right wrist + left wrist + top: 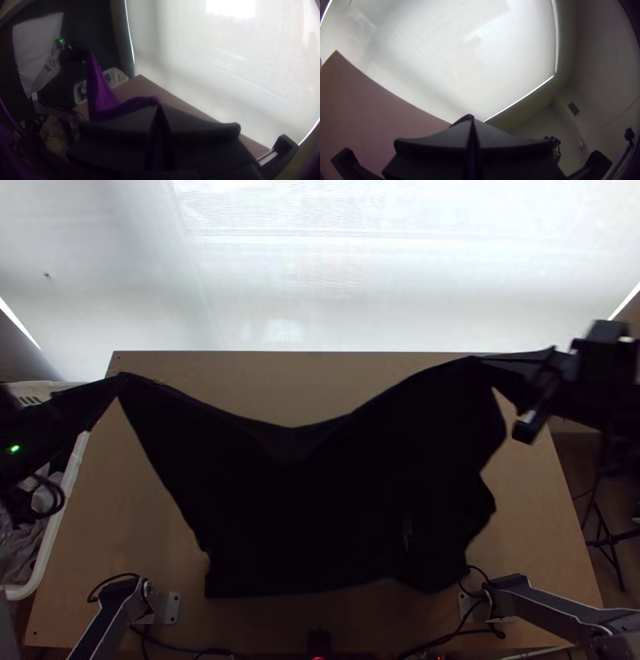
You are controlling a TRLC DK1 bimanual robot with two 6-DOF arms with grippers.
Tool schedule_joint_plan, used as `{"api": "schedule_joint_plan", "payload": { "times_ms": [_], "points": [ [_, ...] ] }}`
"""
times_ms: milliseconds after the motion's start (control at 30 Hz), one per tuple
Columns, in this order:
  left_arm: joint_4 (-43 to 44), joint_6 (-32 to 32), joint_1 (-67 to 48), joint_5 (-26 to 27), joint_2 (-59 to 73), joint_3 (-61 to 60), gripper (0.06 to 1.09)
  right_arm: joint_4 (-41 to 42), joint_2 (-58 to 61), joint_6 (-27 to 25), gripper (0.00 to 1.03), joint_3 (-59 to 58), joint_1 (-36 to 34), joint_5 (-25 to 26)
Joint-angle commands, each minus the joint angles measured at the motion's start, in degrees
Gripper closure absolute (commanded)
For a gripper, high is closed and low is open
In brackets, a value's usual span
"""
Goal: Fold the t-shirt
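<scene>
Left pincer (472, 120), raised near the lens, is pinching one corner of the dark t-shirt (312, 508) by the far left corner of the table (120, 500). By the table's far right corner, my right pincer (159, 106) is pressing together on another corner. Between the two, the shirt's far edge is sagging in the middle, while its near part is lying across the table's front half, the right border bulging unevenly. Whether I am gripping sleeves or hem, I am not managing to tell.

I am judging this to be the spreading step, with folding itself still waiting. Next, I am planning on an even pull to take out the sag, then lowering both corners to the table before letting go. I am minding that right border: if it is bunching underneath as the cloth is settling, the first fold is going crooked.
</scene>
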Motion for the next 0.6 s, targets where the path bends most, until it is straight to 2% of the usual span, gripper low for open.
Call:
{"api": "schedule_joint_plan", "payload": {
  "times_ms": [0,133,300,467,567],
  "points": [
    [3.52,6.06,-0.10,-2.39,9.09,-11.84,1.05,6.42,3.80,-4.41,1.00,-15.62,-2.34,-0.46],
    [11.17,6.15,-1.24,-5.20,16.38,-13.78,1.05,14.42,6.96,-7.84,1.00,-22.04,-3.49,-0.46],
    [16.44,6.24,-2.47,-8.54,30.53,-8.94,1.05,18.63,17.25,-9.69,1.00,-20.37,-5.07,-0.46],
    [15.47,6.15,-3.27,-11.71,41.70,3.19,1.05,19.34,25.07,-9.69,1.00,-10.26,-6.03,-0.46],
    [11.34,5.09,-3.44,-12.06,44.33,13.47,1.05,19.25,28.23,-6.79,1.00,0.73,-6.65,0.50]
  ]
}}
